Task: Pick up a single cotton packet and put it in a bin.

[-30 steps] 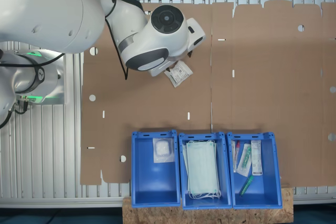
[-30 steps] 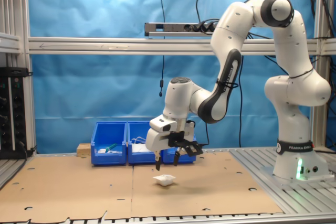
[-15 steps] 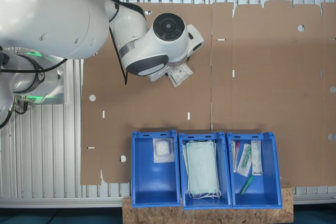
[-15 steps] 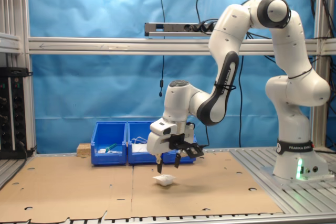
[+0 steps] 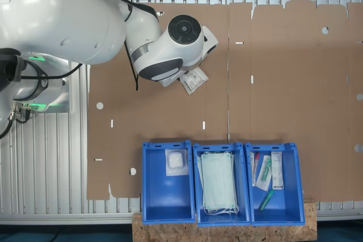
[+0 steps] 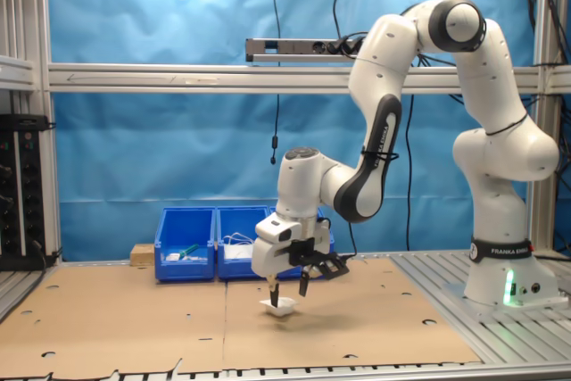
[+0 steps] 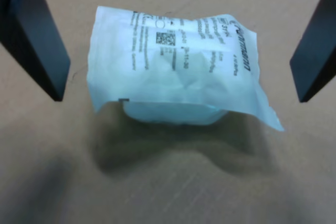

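Observation:
The cotton packet [image 7: 176, 69] is a crinkled white-and-clear square with dark print, lying on the brown cardboard. My gripper [image 7: 178, 95] is open, with one dark finger [image 7: 37, 35] on each side of the packet and apart from it. In the second exterior view the gripper [image 6: 287, 294] hangs just above the packet [image 6: 280, 308], fingertips still well above the cardboard. In the first exterior view the arm's wrist [image 5: 170, 49] covers part of the packet [image 5: 194, 80]. The bin [image 5: 167, 202] is the blue one toward the first exterior view's left, with a small white packet [image 5: 176, 161] inside.
Beside that bin stand a blue bin with pale green masks [image 5: 218, 182] and a blue bin with syringes and slim packets [image 5: 272, 182]. The bins line the cardboard's edge on a chipboard strip [image 5: 224, 230]. The robot base [image 6: 500, 274] stands at the second exterior view's right.
The gripper has come down over the cotton packet, from well above it to fingers still a little above it. The packet has not moved.

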Robot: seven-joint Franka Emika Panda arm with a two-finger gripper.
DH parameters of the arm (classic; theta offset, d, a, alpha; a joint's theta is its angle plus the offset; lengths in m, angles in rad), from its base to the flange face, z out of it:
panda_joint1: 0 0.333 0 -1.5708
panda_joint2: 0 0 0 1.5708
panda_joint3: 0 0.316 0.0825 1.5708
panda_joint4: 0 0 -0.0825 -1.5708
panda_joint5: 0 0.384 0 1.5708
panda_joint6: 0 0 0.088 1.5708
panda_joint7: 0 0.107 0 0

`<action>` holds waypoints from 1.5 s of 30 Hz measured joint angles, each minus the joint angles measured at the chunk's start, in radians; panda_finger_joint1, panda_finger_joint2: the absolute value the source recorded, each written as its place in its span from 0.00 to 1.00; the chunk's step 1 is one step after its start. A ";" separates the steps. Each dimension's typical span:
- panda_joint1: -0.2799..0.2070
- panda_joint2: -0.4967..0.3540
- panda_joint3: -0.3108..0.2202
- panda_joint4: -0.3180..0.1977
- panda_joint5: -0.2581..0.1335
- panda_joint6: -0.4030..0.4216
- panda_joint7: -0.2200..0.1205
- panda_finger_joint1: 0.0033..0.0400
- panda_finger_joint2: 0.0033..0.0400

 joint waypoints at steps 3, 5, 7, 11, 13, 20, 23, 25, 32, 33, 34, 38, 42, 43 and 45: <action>-0.024 0.010 0.025 0.010 0.000 0.000 -0.001 1.00 1.00; -0.042 0.017 0.042 0.016 0.000 0.000 -0.001 1.00 1.00; -0.058 0.023 0.057 0.022 0.000 0.000 -0.001 1.00 1.00; -0.091 0.034 0.089 0.032 0.000 0.000 -0.002 1.00 1.00; -0.108 0.038 0.104 0.036 0.000 0.000 -0.002 1.00 1.00; -0.161 0.049 0.147 0.043 0.000 0.000 -0.007 1.00 1.00; -0.179 0.053 0.160 0.047 0.000 0.000 -0.010 1.00 1.00; -0.190 0.058 0.169 0.053 0.000 0.000 -0.012 1.00 1.00; -0.225 0.082 0.198 0.083 0.000 0.000 -0.016 1.00 1.00; -0.229 0.085 0.201 0.087 0.000 0.000 -0.016 1.00 1.00; -0.235 0.088 0.205 0.090 0.000 0.000 -0.017 1.00 1.00; -0.254 0.097 0.219 0.097 0.000 0.000 -0.018 1.00 1.00; -0.275 0.104 0.228 0.101 0.000 0.000 -0.019 1.00 1.00; -0.279 0.105 0.229 0.101 0.000 0.000 -0.019 1.00 1.00; -0.286 0.107 0.231 0.103 0.000 0.000 -0.019 1.00 1.00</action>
